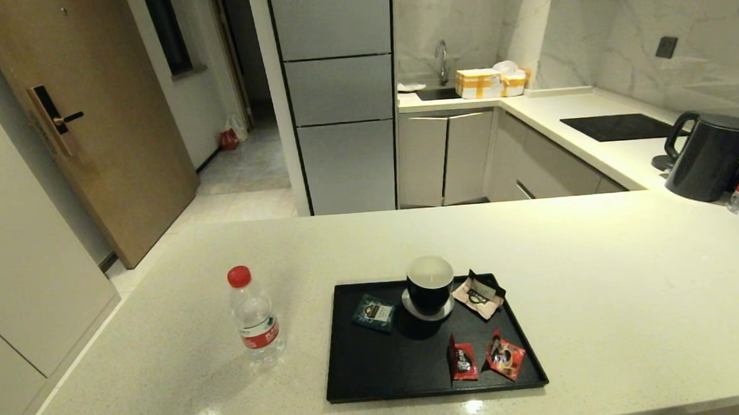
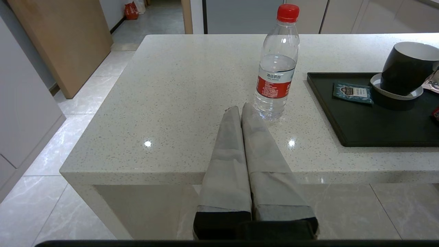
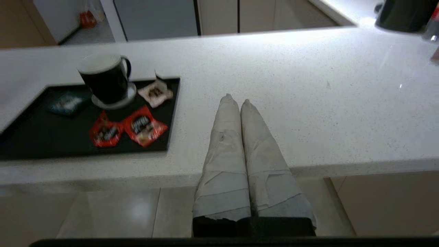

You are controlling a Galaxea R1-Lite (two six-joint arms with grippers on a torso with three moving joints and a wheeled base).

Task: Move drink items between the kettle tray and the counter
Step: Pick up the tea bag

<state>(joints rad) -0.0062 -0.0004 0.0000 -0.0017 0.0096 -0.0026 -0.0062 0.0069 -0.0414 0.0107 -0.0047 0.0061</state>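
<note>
Counter: head view lacks both arms; wrist views show left gripper and right gripper closed, empty

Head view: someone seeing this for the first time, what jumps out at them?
The black kettle tray in the middle of the pale counter, holding a black mug on a saucer and two red sachets by its near right corner. The red-capped water bottle stands upright on the counter left of the tray. A dark kettle sits far right.
</note>
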